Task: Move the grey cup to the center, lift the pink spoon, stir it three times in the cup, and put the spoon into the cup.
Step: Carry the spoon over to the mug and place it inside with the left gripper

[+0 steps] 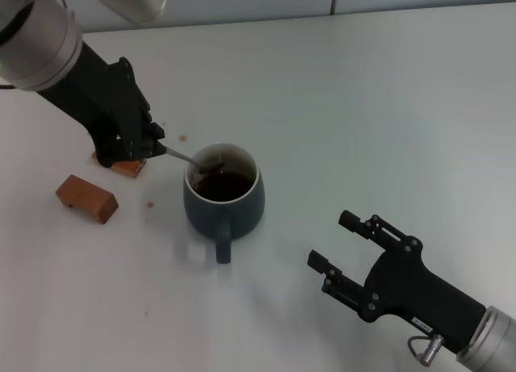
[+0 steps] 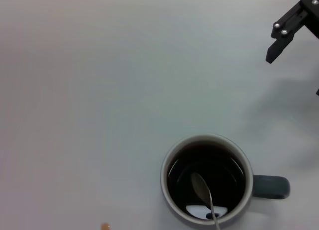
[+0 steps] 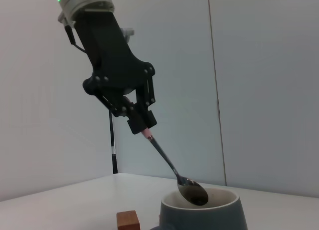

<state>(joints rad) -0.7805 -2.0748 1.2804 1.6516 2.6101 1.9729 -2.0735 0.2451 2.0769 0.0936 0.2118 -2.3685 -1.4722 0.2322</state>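
The left tool (image 1: 153, 142) grips the pink spoon (image 3: 169, 162), its bowl above the grey cup (image 1: 223, 197). The right tool (image 1: 334, 243) hovers open beside the cup, open bench (image 1: 387, 106) beyond. The pink handle is mostly hidden.

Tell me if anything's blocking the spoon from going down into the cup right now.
Nothing visible does. The left gripper holds the pink spoon by its handle, slanted, its bowl already at the open mouth of the grey cup. The right gripper hovers apart above the table.
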